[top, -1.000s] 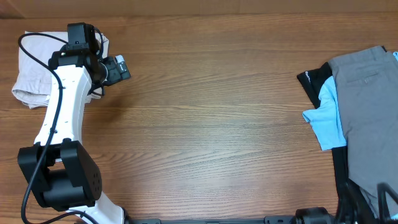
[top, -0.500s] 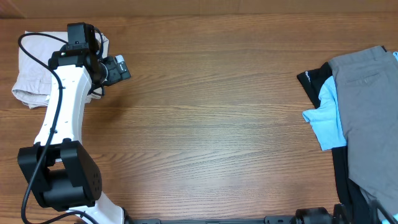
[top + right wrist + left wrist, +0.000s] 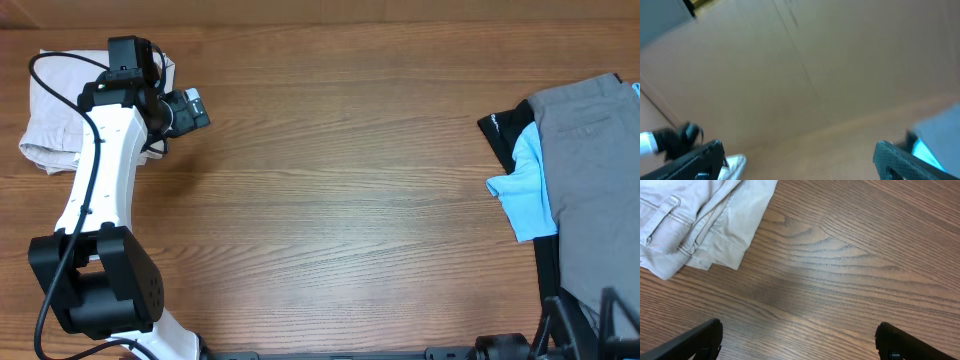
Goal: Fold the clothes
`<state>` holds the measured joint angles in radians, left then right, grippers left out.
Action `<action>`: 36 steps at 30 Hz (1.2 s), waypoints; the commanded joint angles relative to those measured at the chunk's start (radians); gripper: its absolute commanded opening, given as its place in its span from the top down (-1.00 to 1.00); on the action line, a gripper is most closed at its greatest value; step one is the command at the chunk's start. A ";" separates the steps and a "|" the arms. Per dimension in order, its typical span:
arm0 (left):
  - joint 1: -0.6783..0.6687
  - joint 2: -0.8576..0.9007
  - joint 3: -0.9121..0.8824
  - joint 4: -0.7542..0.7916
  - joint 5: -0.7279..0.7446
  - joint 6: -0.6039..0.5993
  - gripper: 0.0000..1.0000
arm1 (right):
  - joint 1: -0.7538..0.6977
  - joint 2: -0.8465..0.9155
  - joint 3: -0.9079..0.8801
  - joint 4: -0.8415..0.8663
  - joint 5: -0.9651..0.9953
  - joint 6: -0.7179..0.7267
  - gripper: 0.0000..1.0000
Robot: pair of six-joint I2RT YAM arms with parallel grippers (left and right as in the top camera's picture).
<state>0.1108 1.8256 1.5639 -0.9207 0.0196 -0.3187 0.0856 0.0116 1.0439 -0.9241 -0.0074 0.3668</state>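
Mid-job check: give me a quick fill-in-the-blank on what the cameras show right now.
The left gripper is ___, holding nothing.
On the table, the beige clothes lie in the far ___ corner.
The light-blue garment lies partly ___ the grey trousers.
Missing: open; left; under.

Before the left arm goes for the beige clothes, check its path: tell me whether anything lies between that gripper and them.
Nothing visible does. The left gripper is open, and in its wrist view only bare table lies between it and the clothes. The other garments lie far off at the opposite edge.
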 commanded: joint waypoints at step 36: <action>0.001 -0.001 0.003 0.002 0.006 -0.003 -1.00 | 0.005 -0.009 -1.036 1.141 0.024 0.002 -1.00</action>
<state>0.1108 1.8256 1.5639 -0.9203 0.0196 -0.3187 0.0860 0.0132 0.0181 0.2302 0.0074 0.3702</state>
